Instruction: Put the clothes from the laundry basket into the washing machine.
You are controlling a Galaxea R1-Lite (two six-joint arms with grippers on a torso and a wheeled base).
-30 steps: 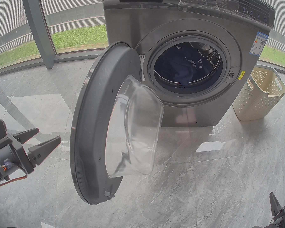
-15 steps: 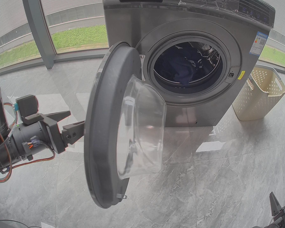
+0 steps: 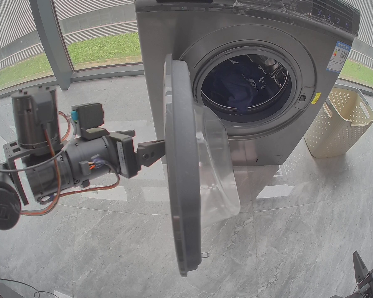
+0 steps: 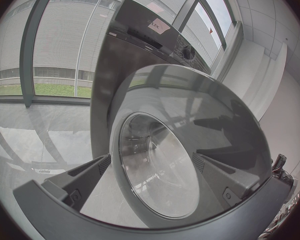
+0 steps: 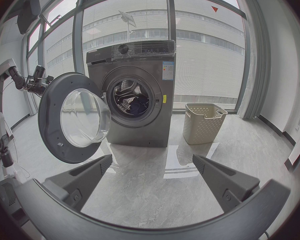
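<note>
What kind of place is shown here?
Most likely a laundry corner in a modern building, perhaps a test room rather than a home. A washing machine stands on a polished grey floor with a laundry basket beside it, and tall windows behind look onto grass.

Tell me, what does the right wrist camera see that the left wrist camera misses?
Right wrist view, not the left: the cream laundry basket on the floor beside the washing machine, dark clothes inside the drum, and the inner side of the door with its glass bowl. Left wrist view, not the right: the door's outer face close up, right in front of the open left gripper. Both: the machine, its half-open door, and the windows behind.
</note>
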